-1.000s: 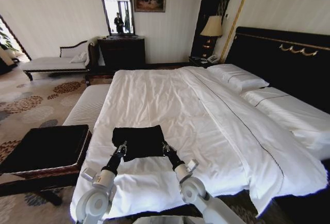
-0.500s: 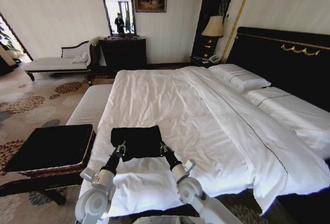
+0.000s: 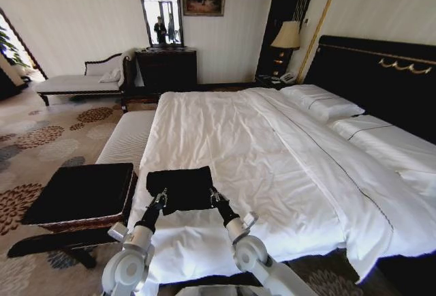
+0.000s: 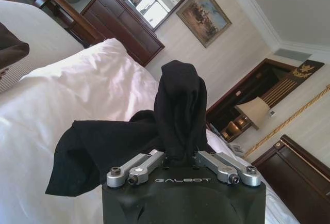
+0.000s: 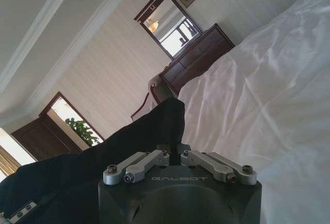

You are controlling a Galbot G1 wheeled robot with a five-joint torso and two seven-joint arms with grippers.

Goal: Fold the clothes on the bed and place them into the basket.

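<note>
folded black t-shirt (image 3: 180, 188) held low-centre over the bed (image 3: 259, 146), pinched by left gripper (image 3: 161, 198) and right gripper (image 3: 214, 196); folding apparently done, basket (image 3: 82, 194) at lower left still empty.

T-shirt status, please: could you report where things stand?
Left gripper and right gripper both shut on folded T-shirt, over bed. Basket left, nothing between.

The room is lit by soft daylight from the doorway at far left. The white bed (image 3: 272, 153) is washed bright. Straight lines are bent at the head view's edges.
</note>
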